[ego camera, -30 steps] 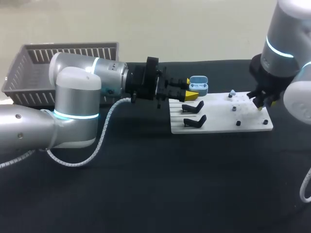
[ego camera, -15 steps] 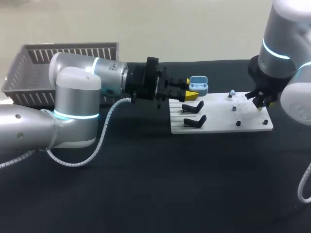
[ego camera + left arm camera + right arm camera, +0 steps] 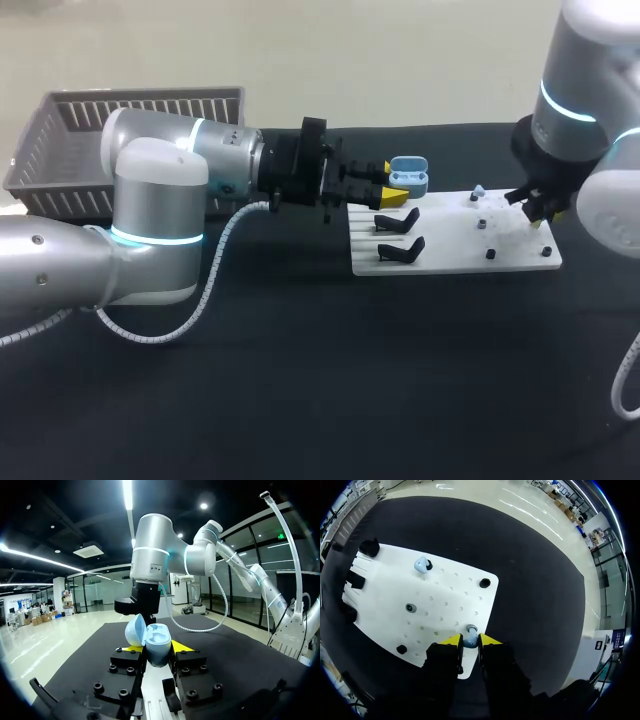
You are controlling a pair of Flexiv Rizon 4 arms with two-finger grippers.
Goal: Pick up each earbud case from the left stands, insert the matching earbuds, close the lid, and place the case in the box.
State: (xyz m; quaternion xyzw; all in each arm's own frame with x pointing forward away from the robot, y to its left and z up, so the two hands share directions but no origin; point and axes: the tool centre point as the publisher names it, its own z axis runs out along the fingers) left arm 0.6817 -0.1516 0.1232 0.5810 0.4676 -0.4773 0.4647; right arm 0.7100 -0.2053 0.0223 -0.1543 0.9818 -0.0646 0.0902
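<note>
The left end effector (image 3: 156, 648) is closed on the open light-blue earbud case (image 3: 159, 639), holding it at the stand end of the white board (image 3: 385, 585). The right end effector (image 3: 470, 640) grips one blue earbud (image 3: 470, 638) at the board's edge. A second earbud (image 3: 421, 565) rests elsewhere on the board.

Pale blue case (image 3: 158, 649), white board (image 3: 452, 256), grey basket (image 3: 140, 96)
</note>
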